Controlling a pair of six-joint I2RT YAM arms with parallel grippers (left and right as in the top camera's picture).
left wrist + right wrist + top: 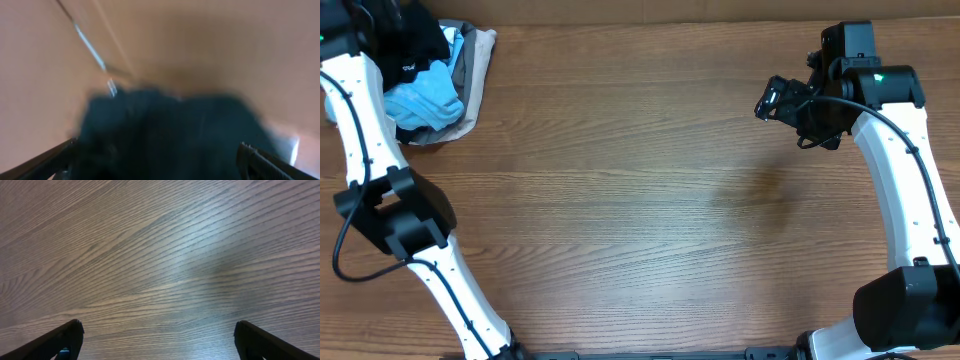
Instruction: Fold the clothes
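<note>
The black shirt (pixel 420 42) lies crumpled on top of a pile of clothes at the table's far left corner. In the left wrist view it is a blurred dark mass (pixel 170 130) filling the lower frame. My left gripper (pixel 160 162) is open, its fingers spread wide on either side of the black fabric and close over it. In the overhead view its fingertips cannot be told apart from the dark cloth. My right gripper (pixel 775 100) is open and empty above bare wood at the far right (pixel 160 340), far from the pile.
A light blue shirt (pixel 420 102) and grey and beige garments (pixel 475 68) lie under and beside the black shirt. The wooden table (pixel 640 210) spans the view. A tan wall or edge runs behind the pile (pixel 200 40).
</note>
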